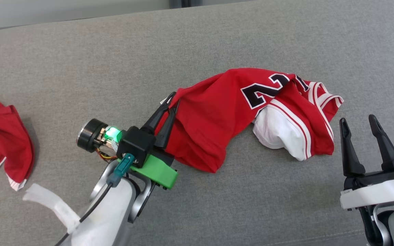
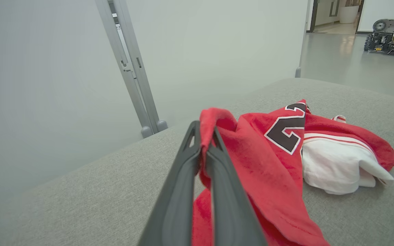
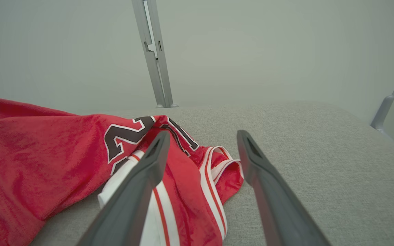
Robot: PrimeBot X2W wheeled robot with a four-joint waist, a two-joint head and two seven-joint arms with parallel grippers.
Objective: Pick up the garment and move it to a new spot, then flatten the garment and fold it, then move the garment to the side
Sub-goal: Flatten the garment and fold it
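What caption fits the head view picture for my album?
Left gripper pinches the red jersey on the grey couch; right gripper stands open.

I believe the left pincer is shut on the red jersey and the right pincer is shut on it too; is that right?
Not quite: the left pincer is shut on the red jersey, but the right pincer stands open, holding nothing, as the head view shows.

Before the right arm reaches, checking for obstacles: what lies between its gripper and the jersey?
Bare grey cushion between right gripper and jersey, in the head view.
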